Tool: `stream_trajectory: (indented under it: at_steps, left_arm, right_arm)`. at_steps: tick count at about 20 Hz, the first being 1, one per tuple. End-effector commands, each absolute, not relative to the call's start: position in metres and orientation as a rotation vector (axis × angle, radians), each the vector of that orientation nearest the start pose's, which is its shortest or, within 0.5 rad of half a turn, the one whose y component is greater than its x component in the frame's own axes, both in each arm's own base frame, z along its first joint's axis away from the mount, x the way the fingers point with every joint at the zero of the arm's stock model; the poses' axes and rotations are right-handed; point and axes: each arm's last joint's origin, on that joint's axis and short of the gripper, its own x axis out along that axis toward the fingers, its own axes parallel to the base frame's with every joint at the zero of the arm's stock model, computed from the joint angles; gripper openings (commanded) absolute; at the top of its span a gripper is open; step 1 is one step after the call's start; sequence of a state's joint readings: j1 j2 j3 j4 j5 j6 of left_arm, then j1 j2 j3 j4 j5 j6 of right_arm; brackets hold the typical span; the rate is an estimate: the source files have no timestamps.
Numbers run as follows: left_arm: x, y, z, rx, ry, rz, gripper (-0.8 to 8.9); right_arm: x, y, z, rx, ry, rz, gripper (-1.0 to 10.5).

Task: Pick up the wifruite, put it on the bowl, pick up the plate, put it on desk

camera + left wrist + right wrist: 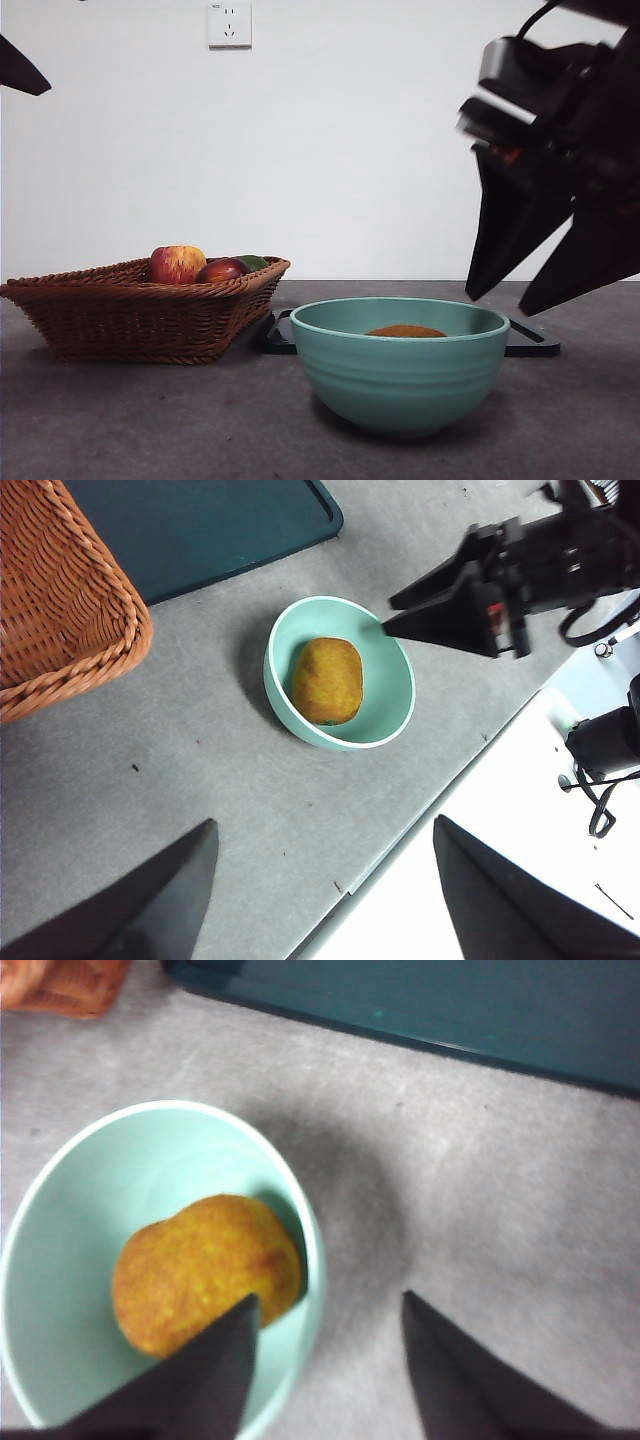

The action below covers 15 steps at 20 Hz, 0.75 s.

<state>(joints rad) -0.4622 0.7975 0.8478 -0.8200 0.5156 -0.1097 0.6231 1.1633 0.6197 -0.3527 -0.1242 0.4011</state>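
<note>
The wifruite (326,680) is lying inside the bowl (400,375), resting on the bowl's floor and leaning toward one wall; from the front only its brown top is peeking over the rim. The bowl is standing upright on the grey worktop (150,420), near the front edge.

The right tool (545,265) is hanging in the air above and to the side of the bowl, over the rim on the right of the front view, touching nothing. Its two black jaws are about half open and gripping nothing; in its wrist view one jaw tip is showing over the bowl's edge and the other over bare worktop.

The left tool (325,880) is waiting high up, showing only as a dark tip at the top left corner of the front view. Its jaws are also standing partly open with nothing between them, looking down on the bowl from well off.

Behind the bowl, a flat dark tray (530,340) is lying on the worktop, its ends showing on both sides of the bowl. To the left a wicker basket (130,315) is sitting just beside the tray, with an apple (177,264) and a dark red fruit (222,270) in it, touching each other.
</note>
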Motion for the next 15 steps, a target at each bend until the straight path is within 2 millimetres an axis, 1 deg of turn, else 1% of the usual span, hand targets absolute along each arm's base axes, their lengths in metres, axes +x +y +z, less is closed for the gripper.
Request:
stream_trajectory:
  at_steps: [1,3,6,11,15]
  left_arm:
    - [0.123,-0.078,0.302,-0.1,0.832,-0.9,3.44]
    - [0.123,-0.078,0.302,-0.1,0.834,-0.9,3.44]
    - [0.123,-0.078,0.302,-0.1,0.834,-0.9,3.44]
    - [0.123,-0.078,0.302,-0.099,0.834,-0.9,3.44]
    - [0.123,-0.078,0.302,-0.099,0.834,-0.9,3.44]
  right_arm:
    - [0.176,0.137,0.19,0.117,1.009,0.5,1.6]
    - [0.177,0.141,0.186,0.108,1.015,0.503,1.6]
    - [0.18,0.145,0.181,0.106,1.023,0.504,0.9]
    - [0.182,0.147,0.178,0.106,1.025,0.504,0.1]
    - [0.183,0.148,0.179,0.116,1.007,0.519,0.1]
